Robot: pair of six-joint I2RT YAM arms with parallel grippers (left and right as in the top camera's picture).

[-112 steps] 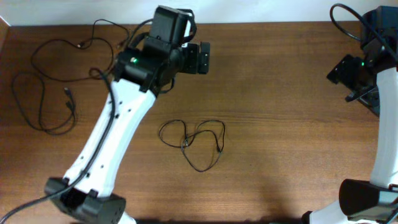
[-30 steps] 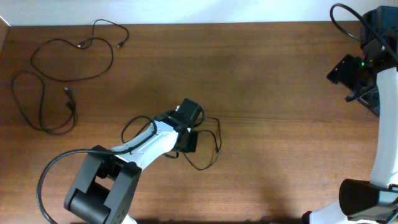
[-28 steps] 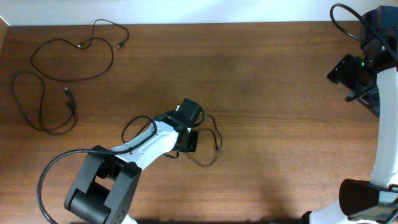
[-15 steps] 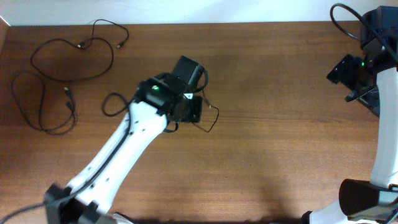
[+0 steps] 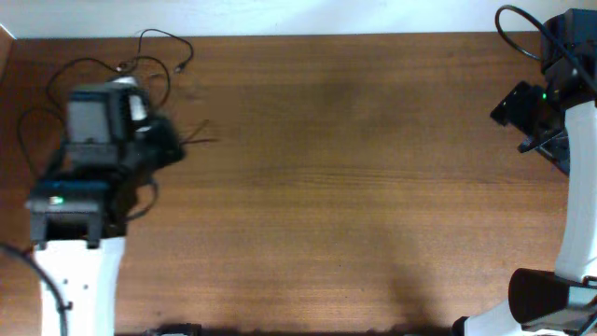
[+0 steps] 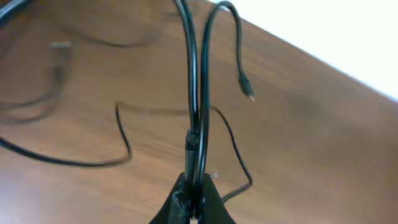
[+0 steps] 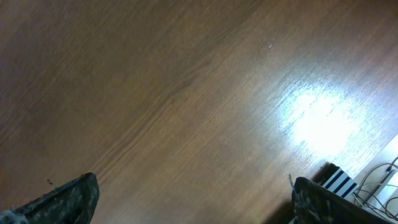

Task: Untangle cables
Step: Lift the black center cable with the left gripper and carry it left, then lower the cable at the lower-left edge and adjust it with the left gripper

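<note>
- Overhead view: the left arm stands over the left end of the counter. The left hand is largely hidden under its own wrist.
- Loose cables lie in loops on the counter beyond and to the left of that hand, near the far edge.
- A short strand sticks out just to the right of the hand.
- Left wrist view: the left hand is clamped on one cable. Its fingers are pressed together with the cord pinched between them.
- Two runs of the cable rise side by side straight ahead of the fingertips. They touch over most of their length and part near the top of the frame.
- The right run curves over and ends in a small plug, ahead of the hand and to its right.
- A loop of the held cable hangs in the air beyond the hand. It crosses behind the held runs from left to right.
- More cord shows far to the left of the hand, too blurred to trace.
- Right wrist view: the right hand has its fingers spread wide apart. Only bare counter shows between them.
- Overhead view: the right arm stands at the right edge of the counter, well apart from the cables.
</note>
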